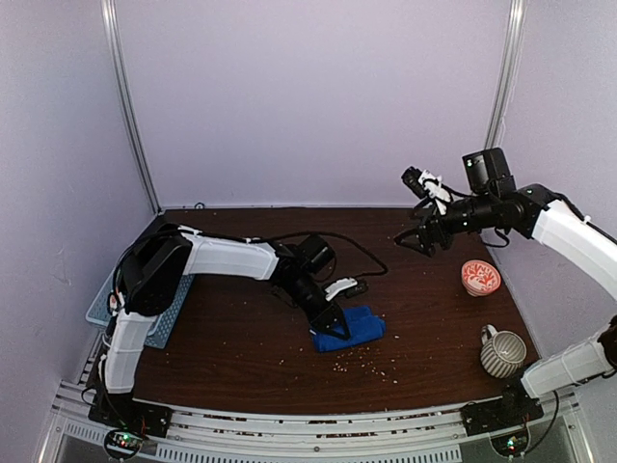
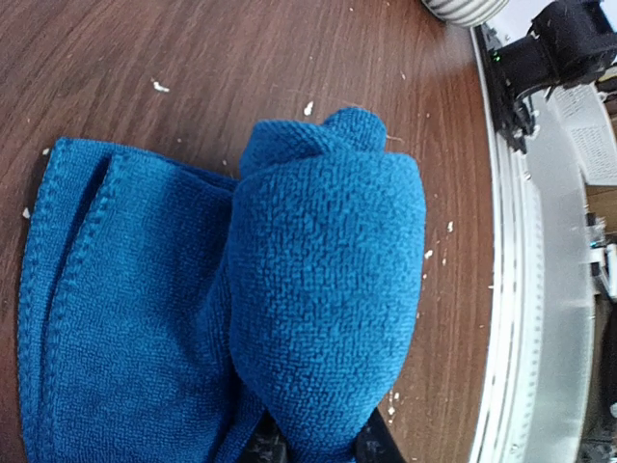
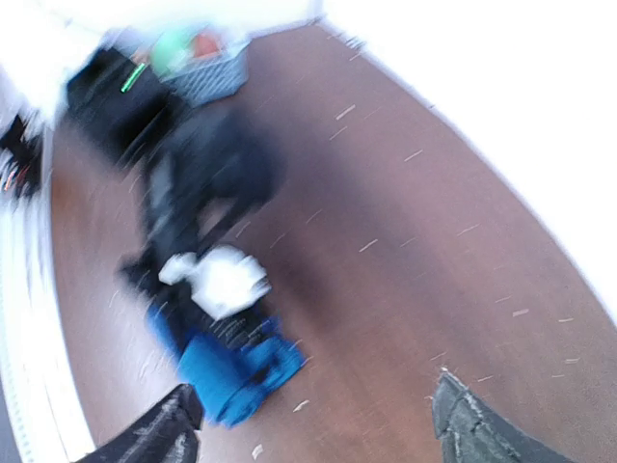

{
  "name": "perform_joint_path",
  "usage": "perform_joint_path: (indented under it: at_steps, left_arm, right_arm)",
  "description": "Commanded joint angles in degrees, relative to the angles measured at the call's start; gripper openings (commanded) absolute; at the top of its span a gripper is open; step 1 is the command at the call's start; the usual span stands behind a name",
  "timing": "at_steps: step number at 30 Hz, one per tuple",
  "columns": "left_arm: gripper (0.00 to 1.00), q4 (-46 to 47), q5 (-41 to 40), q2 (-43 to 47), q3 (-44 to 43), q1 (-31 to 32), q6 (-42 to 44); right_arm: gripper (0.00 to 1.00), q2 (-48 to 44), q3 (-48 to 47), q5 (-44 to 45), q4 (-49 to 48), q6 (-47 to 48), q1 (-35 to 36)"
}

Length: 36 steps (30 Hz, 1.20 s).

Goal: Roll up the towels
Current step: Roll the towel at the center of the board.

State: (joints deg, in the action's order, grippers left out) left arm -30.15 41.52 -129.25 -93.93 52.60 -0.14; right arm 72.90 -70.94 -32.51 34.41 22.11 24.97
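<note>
A royal blue towel (image 1: 352,328) lies on the brown table, just in front of the middle. In the left wrist view one end is curled into a fat roll (image 2: 328,289), while the rest lies flat (image 2: 106,318). My left gripper (image 1: 331,320) is shut on the rolled end, and only its dark fingertips (image 2: 371,449) show under the cloth. My right gripper (image 1: 424,239) hangs high over the back right of the table, open and empty. Its view is blurred, with the blue towel (image 3: 236,371) far below between the spread fingers (image 3: 154,434).
An orange-and-white bowl (image 1: 480,278) and a striped mug (image 1: 502,351) stand at the right. A light blue basket (image 1: 145,299) sits at the left edge, with blurred green and red things in it (image 3: 188,43). Crumbs (image 1: 362,362) lie scattered near the towel.
</note>
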Motion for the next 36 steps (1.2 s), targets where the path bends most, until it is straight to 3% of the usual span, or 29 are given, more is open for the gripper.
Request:
perform_joint_path:
  at_steps: [1, 7, 9, 13, 17, 36]
  left_arm:
    - [0.1, -5.48, 1.83, -5.49, -2.17, -1.3, -2.65]
    - [0.1, -7.46, 3.83, -8.39, -5.46, -1.81, -2.03]
    - [0.1, -7.51, 4.3, -9.07, -5.56, -2.24, -2.12]
    - [0.1, -7.8, 5.04, -10.37, -6.55, -3.29, -2.49]
    - [0.1, -7.74, 5.7, -10.45, -6.65, -3.71, -2.12]
    - [0.09, -7.2, 6.68, -11.55, -6.76, -3.73, -3.16]
  right_arm:
    - [0.81, -2.7, 5.94, -4.68, 8.79, 11.82, 5.32]
    - [0.66, -3.15, 17.32, 13.22, 4.46, 16.4, 21.54]
    - [0.63, -1.41, 19.57, 16.92, 1.58, 17.06, 23.75]
    - [0.61, 2.6, 20.67, 19.83, -3.75, 17.64, 25.01]
    - [0.65, 5.18, 21.18, 22.86, -7.63, 20.02, 25.66]
    - [0.63, 7.85, 23.48, 21.54, -11.48, 26.77, 26.82]
